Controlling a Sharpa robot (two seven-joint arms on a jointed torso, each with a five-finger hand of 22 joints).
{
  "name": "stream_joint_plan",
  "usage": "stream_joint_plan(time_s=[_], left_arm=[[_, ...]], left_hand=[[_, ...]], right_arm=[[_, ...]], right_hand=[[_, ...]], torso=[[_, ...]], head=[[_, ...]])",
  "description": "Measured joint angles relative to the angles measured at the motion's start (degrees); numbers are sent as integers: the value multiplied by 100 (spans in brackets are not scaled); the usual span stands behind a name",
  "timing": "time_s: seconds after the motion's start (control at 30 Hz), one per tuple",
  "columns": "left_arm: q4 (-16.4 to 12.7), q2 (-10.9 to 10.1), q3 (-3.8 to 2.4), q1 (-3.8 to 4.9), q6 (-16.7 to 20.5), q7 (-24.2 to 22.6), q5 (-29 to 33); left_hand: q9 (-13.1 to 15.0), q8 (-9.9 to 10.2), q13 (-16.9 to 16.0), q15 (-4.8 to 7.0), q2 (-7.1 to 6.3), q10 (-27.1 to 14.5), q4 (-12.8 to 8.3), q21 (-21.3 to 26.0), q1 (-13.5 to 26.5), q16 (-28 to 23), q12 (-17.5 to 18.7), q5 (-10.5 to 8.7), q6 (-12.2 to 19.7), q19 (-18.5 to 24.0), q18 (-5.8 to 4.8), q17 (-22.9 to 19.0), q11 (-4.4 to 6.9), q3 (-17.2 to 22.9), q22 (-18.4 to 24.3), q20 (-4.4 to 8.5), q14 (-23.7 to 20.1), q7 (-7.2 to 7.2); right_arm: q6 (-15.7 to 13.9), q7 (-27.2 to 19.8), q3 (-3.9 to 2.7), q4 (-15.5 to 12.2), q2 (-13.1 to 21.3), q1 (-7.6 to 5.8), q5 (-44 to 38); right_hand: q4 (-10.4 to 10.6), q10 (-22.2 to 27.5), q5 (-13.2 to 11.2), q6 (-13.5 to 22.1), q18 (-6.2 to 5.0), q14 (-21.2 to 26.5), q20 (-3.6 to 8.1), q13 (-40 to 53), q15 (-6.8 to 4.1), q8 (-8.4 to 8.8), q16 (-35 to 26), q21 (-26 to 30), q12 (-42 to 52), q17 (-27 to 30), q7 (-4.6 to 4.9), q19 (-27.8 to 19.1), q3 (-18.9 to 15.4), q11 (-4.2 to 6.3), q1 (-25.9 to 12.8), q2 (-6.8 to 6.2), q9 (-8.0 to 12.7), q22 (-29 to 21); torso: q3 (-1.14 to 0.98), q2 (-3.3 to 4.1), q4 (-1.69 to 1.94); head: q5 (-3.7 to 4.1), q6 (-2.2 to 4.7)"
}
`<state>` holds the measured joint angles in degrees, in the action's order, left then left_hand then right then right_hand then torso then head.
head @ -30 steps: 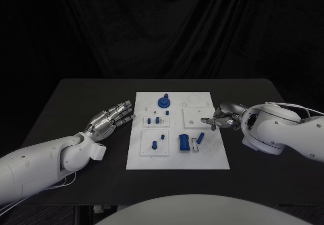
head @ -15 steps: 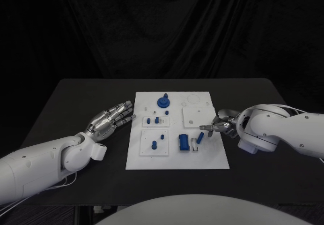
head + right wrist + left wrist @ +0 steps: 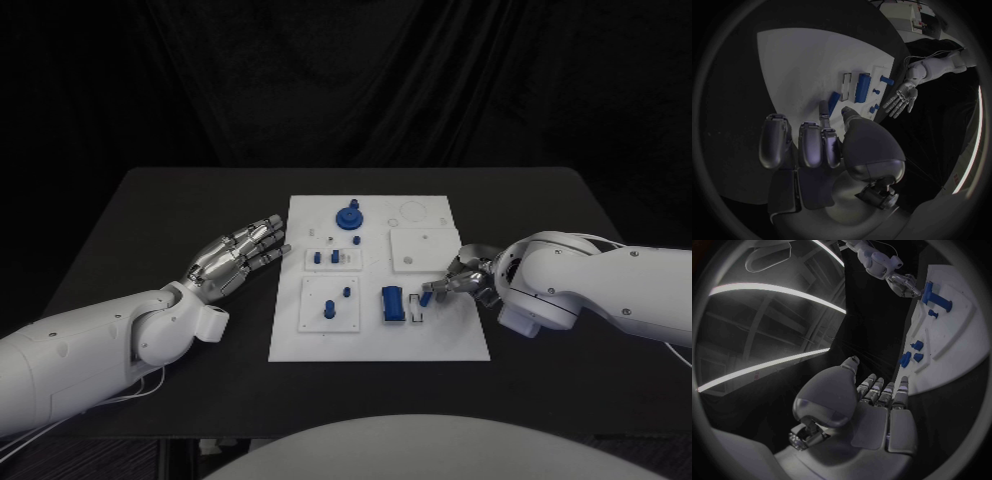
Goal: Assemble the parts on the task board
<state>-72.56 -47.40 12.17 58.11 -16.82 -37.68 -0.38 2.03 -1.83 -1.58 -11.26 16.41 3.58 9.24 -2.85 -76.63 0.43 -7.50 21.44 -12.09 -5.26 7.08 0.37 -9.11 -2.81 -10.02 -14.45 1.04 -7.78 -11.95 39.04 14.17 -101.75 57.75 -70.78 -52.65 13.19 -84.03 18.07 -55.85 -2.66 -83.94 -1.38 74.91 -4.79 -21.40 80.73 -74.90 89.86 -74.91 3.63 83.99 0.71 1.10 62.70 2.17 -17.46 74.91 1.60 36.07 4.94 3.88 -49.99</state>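
Head view: white board (image 3: 378,340) lies mid-bench (image 3: 144,210), blue parts standing or lying on it. My right hand (image 3: 459,281) is at the board's right edge, fingertips touching a slim blue peg (image 3: 428,293) that lies tilted beside a blue block (image 3: 392,303). Right wrist view: a fingertip and thumb stand apart, either side of the peg's (image 3: 834,102) near end, other fingers curled; whether the peg is truly held I cannot tell. My left hand (image 3: 234,257) hovers above the bench just left of the board, fingers straight and spread, holding nothing. A round blue knob (image 3: 349,216) stands near the board's far edge.
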Motion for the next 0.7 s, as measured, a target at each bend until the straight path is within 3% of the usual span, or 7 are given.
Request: stream_joint_plan(time_s=[0.37,0.57,0.63,0.7], left_arm=[[15,16,-2,0,0,0,0],[20,25,-1,0,0,4,0],[21,26,-1,0,0,5,0],[22,27,-1,0,-1,7,0]], left_hand=[[-1,0,0,0,0,0,0,0,0,0,0,0,0,0,0,0,0,0,0,0,0,0],[-1,0,1,0,0,0,0,0,0,0,0,0,0,0,0,0,0,0,0,0,0,0],[-1,0,1,0,0,0,0,0,0,0,0,0,0,0,0,0,0,0,0,0,0,0],[-1,0,-2,0,0,0,0,0,0,0,0,0,0,0,0,0,0,0,0,0,0,0]], right_arm=[[-38,7,0,100,-125,35,64],[-41,8,-1,188,-178,75,62],[-35,8,-1,211,-187,89,41],[-25,9,-1,228,-198,99,1]], right_hand=[[47,0,-348,-82,0,0,-6,0,0,0,-57,124,0,92,-39,6,-47,0,0,0,-215,0],[47,0,-458,-105,-14,0,-8,0,0,-34,-178,266,0,233,-62,4,-47,0,51,135,-337,-1],[50,0,-463,-105,-94,0,-26,0,0,-34,-183,277,0,262,-62,-15,-45,0,68,152,-360,-1],[62,0,-463,-107,-94,0,-26,0,0,-34,-219,305,0,297,-64,-15,-28,0,97,181,-390,-1]], torso=[[-7,-10,-14],[-14,-14,-13],[-14,-14,-12],[-14,-15,-13]], head=[[2,0],[4,0],[-4,0],[-13,0]])
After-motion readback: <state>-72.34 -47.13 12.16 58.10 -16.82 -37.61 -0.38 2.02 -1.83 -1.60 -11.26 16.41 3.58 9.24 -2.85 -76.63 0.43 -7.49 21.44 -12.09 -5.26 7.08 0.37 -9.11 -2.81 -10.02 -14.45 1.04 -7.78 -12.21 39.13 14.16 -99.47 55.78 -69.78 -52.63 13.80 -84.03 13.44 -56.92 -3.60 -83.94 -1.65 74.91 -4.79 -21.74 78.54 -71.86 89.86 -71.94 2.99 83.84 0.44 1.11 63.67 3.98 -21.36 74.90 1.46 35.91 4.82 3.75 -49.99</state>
